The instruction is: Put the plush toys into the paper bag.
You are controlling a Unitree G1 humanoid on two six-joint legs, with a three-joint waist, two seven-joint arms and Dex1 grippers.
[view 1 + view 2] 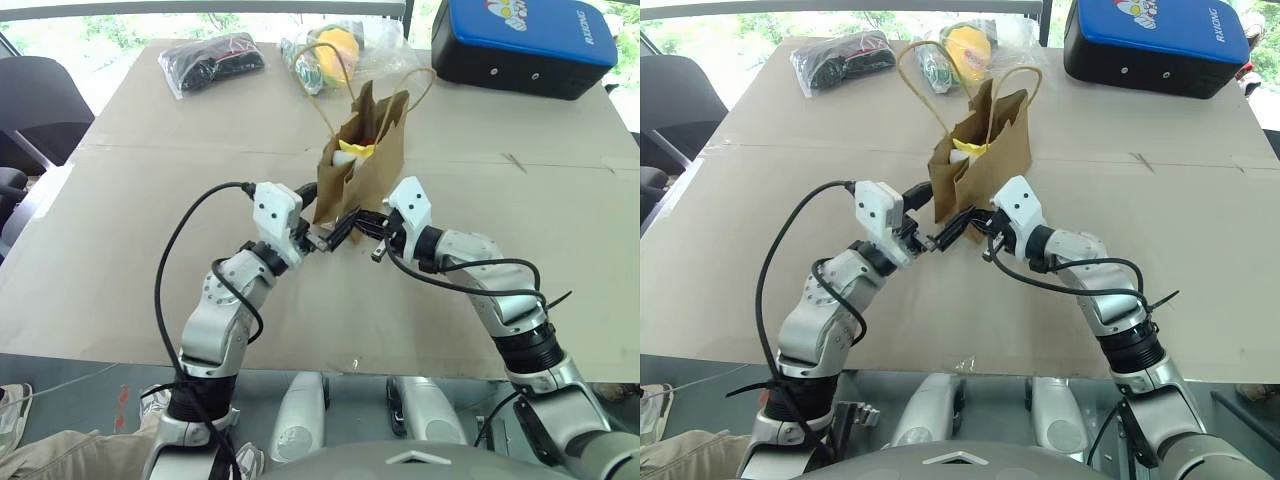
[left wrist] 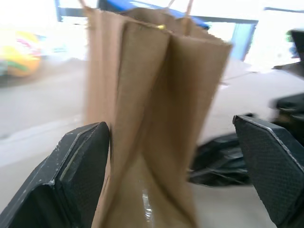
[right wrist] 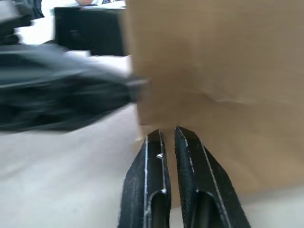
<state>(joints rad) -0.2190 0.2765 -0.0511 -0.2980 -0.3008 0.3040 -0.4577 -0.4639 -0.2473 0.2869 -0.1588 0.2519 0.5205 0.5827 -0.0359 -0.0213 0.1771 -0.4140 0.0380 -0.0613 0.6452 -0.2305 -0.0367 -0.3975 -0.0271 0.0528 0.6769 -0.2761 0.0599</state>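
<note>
The paper bag (image 1: 375,165) stands upright in the middle of the table, its two cord handles (image 1: 322,85) sticking up. A plush toy (image 1: 352,153), white with a yellow crest, shows in the bag's open mouth. My left gripper (image 1: 313,216) is open, its wide-spread fingers (image 2: 80,161) standing either side of the bag's near lower corner. From the other side, my right gripper (image 3: 167,133) is shut. Its tips sit against the bag's side, and I see nothing between them.
At the table's far side lie a black item in clear plastic (image 1: 212,60), a yellow-green toy in clear plastic (image 1: 330,55) and a blue-and-black case (image 1: 525,40). A black chair (image 1: 35,105) stands off the left edge. Brown cardboard (image 1: 150,200) covers the table.
</note>
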